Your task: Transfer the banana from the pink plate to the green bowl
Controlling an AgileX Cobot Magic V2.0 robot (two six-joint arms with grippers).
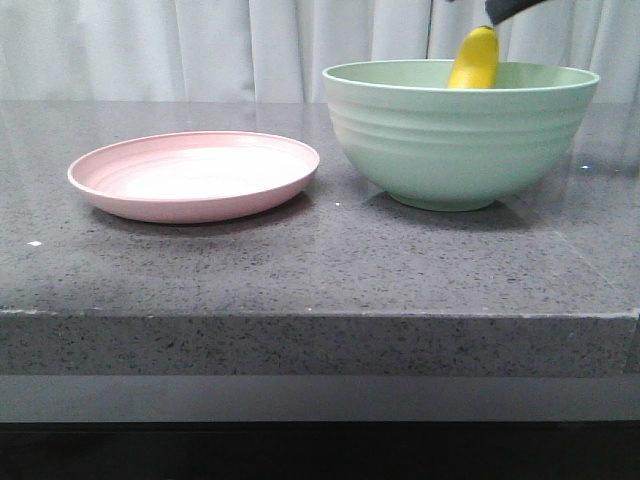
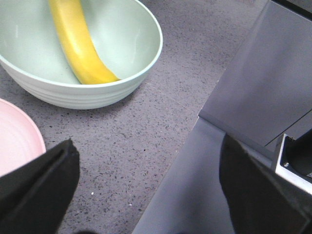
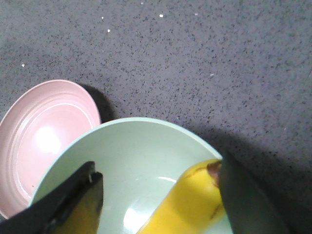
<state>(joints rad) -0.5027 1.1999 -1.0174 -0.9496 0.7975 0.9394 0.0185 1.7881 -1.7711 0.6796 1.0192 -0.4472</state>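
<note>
The banana [image 1: 475,60] stands leaning inside the green bowl [image 1: 455,140] at the right of the table, its upper end above the rim. My right gripper [image 3: 158,165] is over the bowl [image 3: 131,146] with its jaws wide apart. The banana [image 3: 195,200] rests against neither finger [image 3: 243,195]. The gripper's tip shows at the top edge of the front view [image 1: 505,10]. The pink plate [image 1: 195,175] lies empty to the left of the bowl. My left gripper [image 2: 146,144] is open and empty over the table's edge, apart from the bowl [image 2: 136,44], banana [image 2: 80,44] and plate [image 2: 14,136].
The grey speckled table [image 1: 320,270] ends in a front edge close to the camera. White curtains [image 1: 200,50] hang behind it. In the left wrist view a smooth grey panel [image 2: 253,87] lies beyond the table's edge.
</note>
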